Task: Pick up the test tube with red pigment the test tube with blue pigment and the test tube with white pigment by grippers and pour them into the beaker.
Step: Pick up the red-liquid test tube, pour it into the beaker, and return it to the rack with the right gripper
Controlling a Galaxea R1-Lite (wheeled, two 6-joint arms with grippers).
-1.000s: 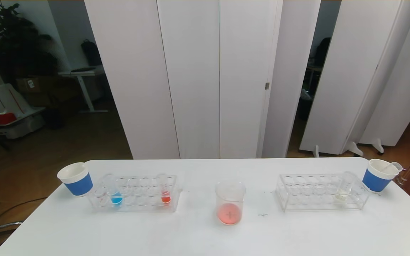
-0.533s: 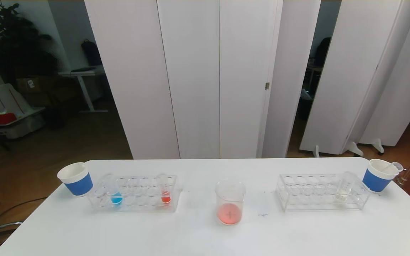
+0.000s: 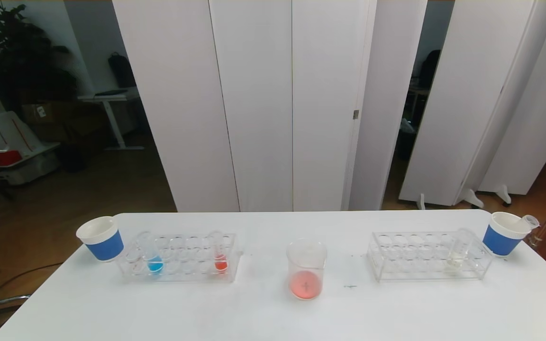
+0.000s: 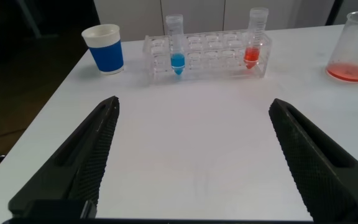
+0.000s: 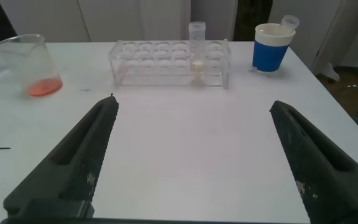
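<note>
A white table (image 3: 263,312) holds a clear beaker (image 3: 306,270) near the middle, with a shallow pool of red-orange liquid already in its bottom. To the left stands a clear rack (image 3: 180,258) holding the test tube with blue pigment (image 3: 152,255) toward its left end and the test tube with red pigment (image 3: 218,255) toward its right end, both upright. A white paper cup with a blue band (image 3: 101,238) sits just left of that rack. On the right, a second rack (image 3: 427,255) holds the test tube with white pigment (image 3: 458,251) near its right end, with another banded cup (image 3: 505,233) beyond it. Neither arm shows in the head view; both grippers hang back over the near edge. The left gripper (image 4: 194,155) has its fingers spread wide and empty, facing the left rack; the right gripper (image 5: 194,155) is likewise spread wide and empty, facing the right rack. Judging from this, the next step is a reach for a tube. It would go best to centre the open fingers on the tube's upper part above the rack, close gently, lift straight up so the rack is not dragged, then tip slowly over the beaker's rim.
</note>
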